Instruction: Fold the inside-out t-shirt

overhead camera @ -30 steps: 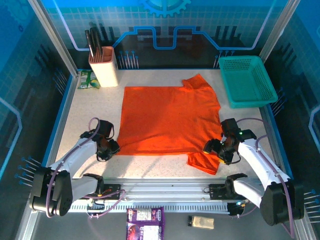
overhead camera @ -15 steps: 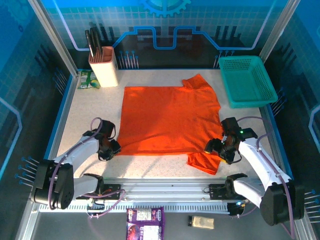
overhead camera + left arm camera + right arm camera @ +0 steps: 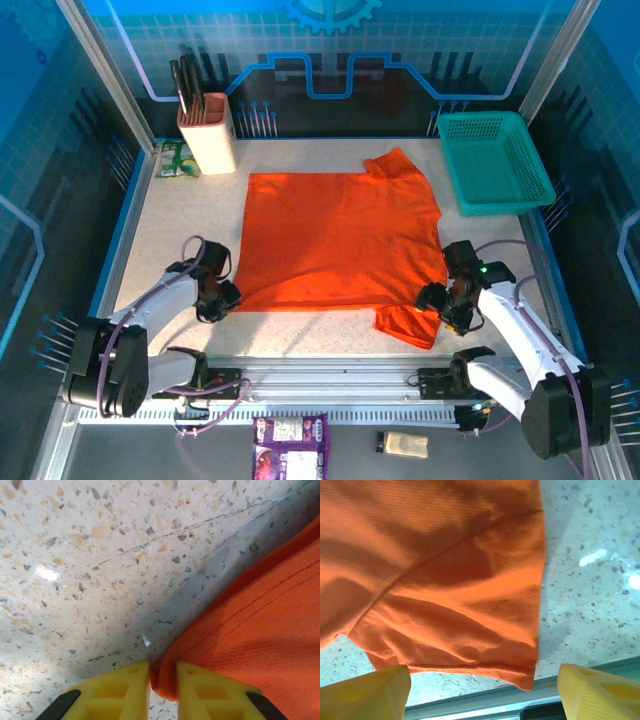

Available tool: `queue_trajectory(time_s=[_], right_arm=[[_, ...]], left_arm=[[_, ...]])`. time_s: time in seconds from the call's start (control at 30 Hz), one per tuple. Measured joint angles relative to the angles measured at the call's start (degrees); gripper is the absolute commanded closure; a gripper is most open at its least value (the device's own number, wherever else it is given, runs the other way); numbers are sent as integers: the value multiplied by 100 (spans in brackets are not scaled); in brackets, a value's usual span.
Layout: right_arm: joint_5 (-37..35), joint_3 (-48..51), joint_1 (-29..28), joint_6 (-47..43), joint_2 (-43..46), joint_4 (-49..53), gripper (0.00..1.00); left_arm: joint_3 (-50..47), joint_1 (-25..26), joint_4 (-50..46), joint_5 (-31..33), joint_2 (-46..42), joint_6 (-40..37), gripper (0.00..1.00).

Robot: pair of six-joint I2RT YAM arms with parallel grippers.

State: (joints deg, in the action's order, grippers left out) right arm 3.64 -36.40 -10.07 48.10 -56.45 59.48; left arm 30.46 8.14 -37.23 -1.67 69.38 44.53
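Left wrist shows left fingers [image 3: 120,690] pinching the t-shirt [image 3: 260,630] corner; right fingers [image 3: 365,695] gape, sleeve [image 3: 470,610] seemingly between them.

no legible txt anywhere; print on purple packet [image 3: 290,440] & green packet [image 3: 178,158] too small to read.

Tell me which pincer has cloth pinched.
The left pincer: it squeezes the orange t-shirt's hem corner. The right pincer gapes wide at the sleeve.
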Motion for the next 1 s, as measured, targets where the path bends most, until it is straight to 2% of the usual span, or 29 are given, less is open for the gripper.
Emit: queue_trajectory(time_s=[0.2,0.4,0.57,0.87,1.0], right_arm=[[-127,315,-197,614,125,50,32],[70,874,-372,1255,129,-212,43],[118,922,-498,1716,81,-315,54],[129,1185,-1049,2977,221,-413,59],[105,1224,-1141,3375,323,-433,65]], left_arm=[[0,11,24,-26,4,0,89],[0,11,26,-57,7,-4,90],[0,11,24,-68,7,-4,90],[0,11,26,-70,7,-4,89],[0,11,26,-70,11,-4,89]])
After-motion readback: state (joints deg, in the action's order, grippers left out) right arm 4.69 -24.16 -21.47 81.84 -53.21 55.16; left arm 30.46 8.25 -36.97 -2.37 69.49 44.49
